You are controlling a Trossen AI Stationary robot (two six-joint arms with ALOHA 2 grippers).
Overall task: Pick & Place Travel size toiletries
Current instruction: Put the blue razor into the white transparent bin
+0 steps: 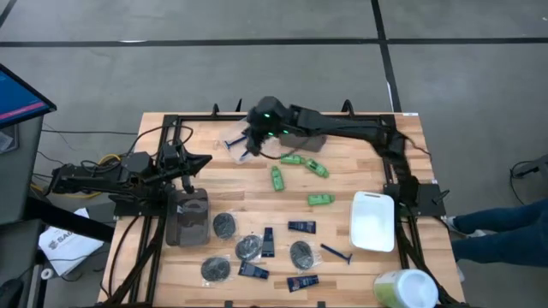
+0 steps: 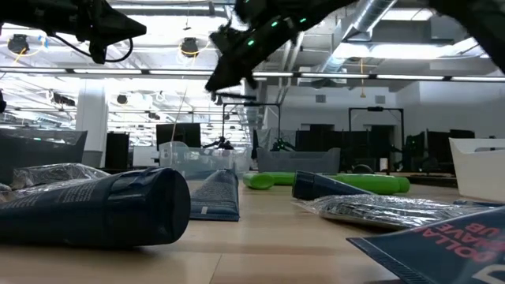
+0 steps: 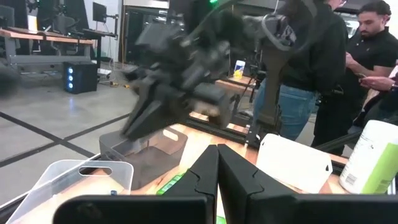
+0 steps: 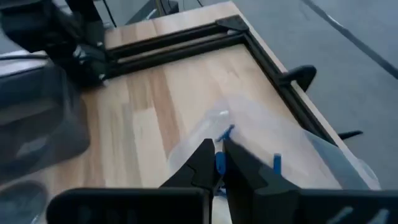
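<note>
Right gripper (image 1: 244,147) over the clear bin (image 1: 235,140), a blue razor (image 4: 219,163) pinched in its tips.

High view: the right arm reaches across to the bin at the far left-centre; green bottles (image 1: 295,171), tubes and discs lie nearer, well apart.
Right wrist view: the fingers clamp the razor, the bin directly beyond, another razor inside.
Left wrist view: the left gripper (image 3: 217,163), fingers together, waits by the grey bin (image 1: 187,216).

counter (image 1: 342,180): wooden | right hand (image 1: 248,145) over clear bin (image 1: 235,141); green bottles (image 1: 295,160) just beside hand | white tray (image 1: 373,222), grey bin (image 1: 188,218) well apart from it
</note>
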